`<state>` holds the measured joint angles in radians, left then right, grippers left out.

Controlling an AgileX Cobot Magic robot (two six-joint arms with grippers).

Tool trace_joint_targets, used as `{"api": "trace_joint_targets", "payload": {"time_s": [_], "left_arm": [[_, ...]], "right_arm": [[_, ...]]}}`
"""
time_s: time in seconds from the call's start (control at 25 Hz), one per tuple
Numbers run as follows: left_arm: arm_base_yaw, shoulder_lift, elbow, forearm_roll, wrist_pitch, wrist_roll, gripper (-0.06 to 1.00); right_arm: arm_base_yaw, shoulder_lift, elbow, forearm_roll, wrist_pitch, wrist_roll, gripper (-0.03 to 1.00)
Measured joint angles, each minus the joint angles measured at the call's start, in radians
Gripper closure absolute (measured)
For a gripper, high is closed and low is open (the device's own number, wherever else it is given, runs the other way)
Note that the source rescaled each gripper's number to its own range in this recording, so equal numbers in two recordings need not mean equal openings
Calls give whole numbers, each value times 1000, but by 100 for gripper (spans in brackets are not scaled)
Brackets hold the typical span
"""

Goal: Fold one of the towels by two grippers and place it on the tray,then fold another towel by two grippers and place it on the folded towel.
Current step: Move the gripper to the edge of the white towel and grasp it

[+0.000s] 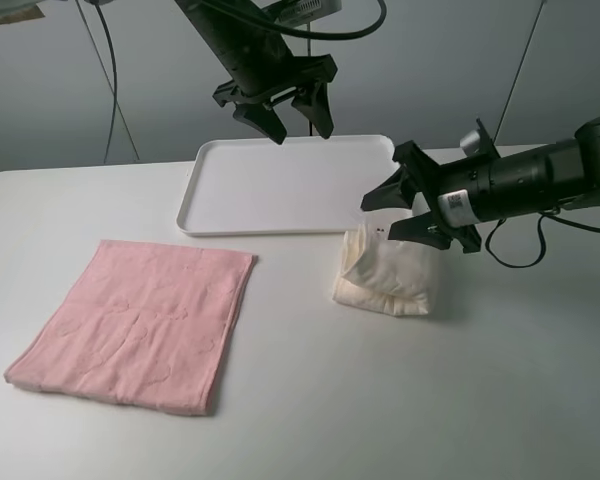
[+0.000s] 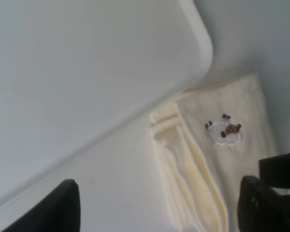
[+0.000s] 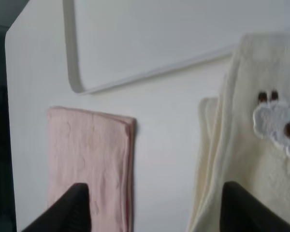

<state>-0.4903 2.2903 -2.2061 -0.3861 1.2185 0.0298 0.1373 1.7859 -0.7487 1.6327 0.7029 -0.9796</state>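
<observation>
A cream towel point(image 1: 388, 270) with a small embroidered patch lies folded on the table just in front of the white tray's point(image 1: 280, 185) right corner. My right gripper point(image 1: 382, 218) is open and hovers just over the towel's far end, holding nothing. The right wrist view shows the cream towel point(image 3: 251, 159) close below its gripper point(image 3: 159, 212). A pink towel point(image 1: 140, 325) lies flat at the front left. My left gripper point(image 1: 302, 133) is open and empty, high above the tray's far edge. The left wrist view shows its gripper point(image 2: 159, 212), the tray point(image 2: 87, 63) and the cream towel point(image 2: 222, 159).
The tray holds nothing. The pink towel point(image 3: 87, 159) and the tray's corner point(image 3: 72, 82) show in the right wrist view. Cables hang behind the table at the back. The table's left edge lies beyond the pink towel.
</observation>
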Motion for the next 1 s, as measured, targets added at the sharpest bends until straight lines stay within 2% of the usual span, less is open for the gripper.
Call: {"api": "trace_joint_targets", "payload": {"time_s": [0.16,0.24,0.32,0.76,1.0], "left_arm": [[3,0,0,2,0,0,9],[3,0,0,0,0,10,9],[3,0,0,0,0,16,9],[3,0,0,0,0,22,9],[3,0,0,0,0,22,9]], "right_arm": [[-85,-11,-20,-232,-13,227,33],[-108,-11,-20,-334,-29,284,33],[-115,-5,-21,-393,-33,308,33],[-115,176,-37,-438,-38,301,33],[-115,200,-43,-375,-29,248,37]]}}
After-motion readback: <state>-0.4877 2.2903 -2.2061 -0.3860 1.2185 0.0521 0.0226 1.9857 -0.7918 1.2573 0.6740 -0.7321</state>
